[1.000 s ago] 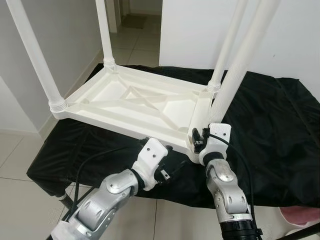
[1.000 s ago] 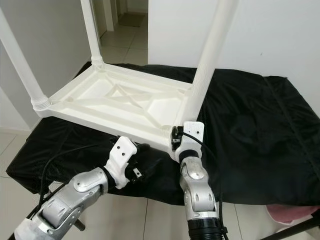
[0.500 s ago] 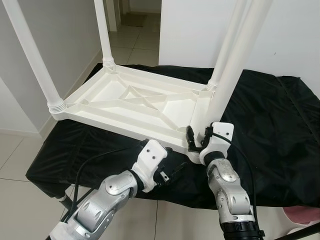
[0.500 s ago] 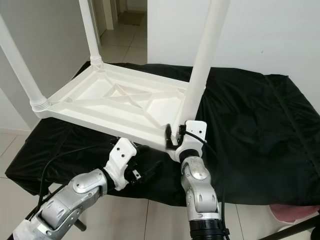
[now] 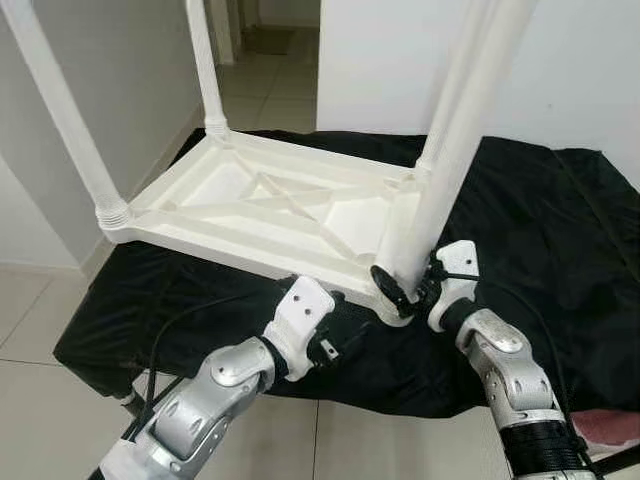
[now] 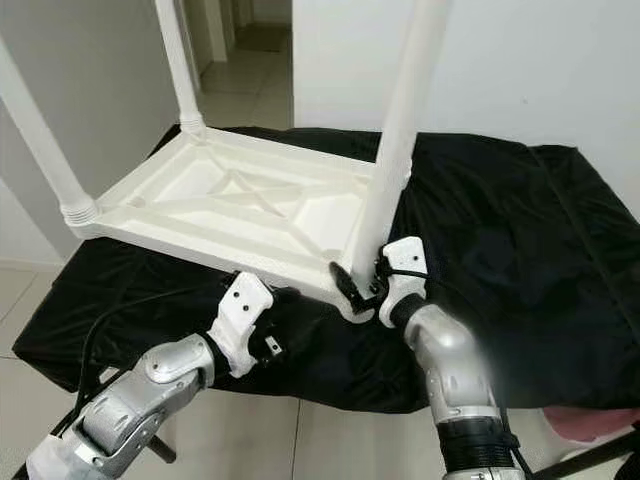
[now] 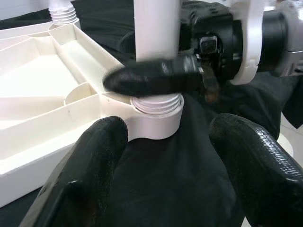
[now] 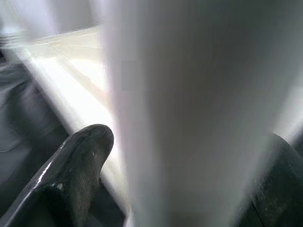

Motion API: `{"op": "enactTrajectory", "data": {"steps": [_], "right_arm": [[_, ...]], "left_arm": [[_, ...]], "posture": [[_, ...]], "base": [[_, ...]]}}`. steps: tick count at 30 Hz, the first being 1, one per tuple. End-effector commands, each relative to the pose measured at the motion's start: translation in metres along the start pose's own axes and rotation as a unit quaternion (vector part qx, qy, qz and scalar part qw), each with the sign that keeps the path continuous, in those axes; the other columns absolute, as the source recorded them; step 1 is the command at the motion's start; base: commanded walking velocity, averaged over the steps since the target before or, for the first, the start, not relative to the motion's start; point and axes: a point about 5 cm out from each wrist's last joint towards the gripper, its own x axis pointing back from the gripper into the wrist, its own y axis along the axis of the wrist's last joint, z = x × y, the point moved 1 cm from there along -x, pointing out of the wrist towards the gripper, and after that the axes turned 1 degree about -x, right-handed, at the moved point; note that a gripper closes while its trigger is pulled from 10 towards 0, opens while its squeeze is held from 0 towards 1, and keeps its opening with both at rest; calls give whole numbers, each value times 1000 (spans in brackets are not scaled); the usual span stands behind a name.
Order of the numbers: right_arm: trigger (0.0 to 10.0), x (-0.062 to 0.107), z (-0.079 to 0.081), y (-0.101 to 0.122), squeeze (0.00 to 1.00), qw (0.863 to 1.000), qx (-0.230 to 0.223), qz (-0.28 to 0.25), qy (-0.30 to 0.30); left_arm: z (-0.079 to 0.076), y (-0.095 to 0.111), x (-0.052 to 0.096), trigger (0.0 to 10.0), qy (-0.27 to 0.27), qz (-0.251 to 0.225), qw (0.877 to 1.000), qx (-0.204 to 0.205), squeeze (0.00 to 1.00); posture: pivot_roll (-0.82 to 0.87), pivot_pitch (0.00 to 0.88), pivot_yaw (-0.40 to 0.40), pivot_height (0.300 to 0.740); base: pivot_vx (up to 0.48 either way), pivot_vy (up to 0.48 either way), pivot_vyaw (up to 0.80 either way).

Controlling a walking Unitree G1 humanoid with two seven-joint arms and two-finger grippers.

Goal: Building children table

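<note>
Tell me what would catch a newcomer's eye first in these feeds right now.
The upside-down white children's table on the black cloth, its legs pointing up. At its near corner, the right gripper is open around the base of the near leg, just above the threaded socket. The left gripper sits open below the table's near edge, aimed at that same corner.

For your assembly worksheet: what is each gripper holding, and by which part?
Right gripper is open around the near table leg just above its threaded base; left gripper holds nothing.
</note>
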Motion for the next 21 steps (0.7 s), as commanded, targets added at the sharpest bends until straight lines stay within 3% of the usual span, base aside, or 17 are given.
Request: {"op": "enactTrajectory", "data": {"steps": [1,5,6,7,8,9,10,21], "right_arm": [[10000,-2,-5,-3,0,999,19,13,30],[10000,-2,-6,-4,0,999,24,18,44],[9333,-3,-7,-5,0,998,24,19,51],[9333,-3,-7,-5,0,998,24,19,51],[2549,-4,-8,-6,0,997,33,24,61],[2549,-4,-8,-6,0,997,33,24,61],[0,-5,-8,-8,0,997,38,27,68],[0,-5,-5,-13,0,995,24,23,90]], "left_arm": [[-6,0,1,10000,-73,2,997,-1,0],[-5,0,1,10000,-73,2,997,-1,0],[-5,0,1,10000,-72,1,997,-1,0],[-5,0,1,10000,-72,1,997,-1,0],[-5,0,1,10000,-72,1,997,-1,0],[-5,0,1,10000,-72,1,997,-1,0],[-5,0,1,10000,-73,1,997,-1,0],[-5,1,-1,10000,-64,-2,998,1,0]], "posture": [[-56,0,40,740],[-56,0,40,740],[-55,0,42,740],[-55,0,42,740],[-58,0,45,740],[-58,0,45,740],[-52,0,40,740],[-52,0,28,740]], "base": [[0,0,0],[0,0,0],[0,0,0],[0,0,0],[0,0,0],[0,0,0],[0,0,0],[0,0,0]]}}
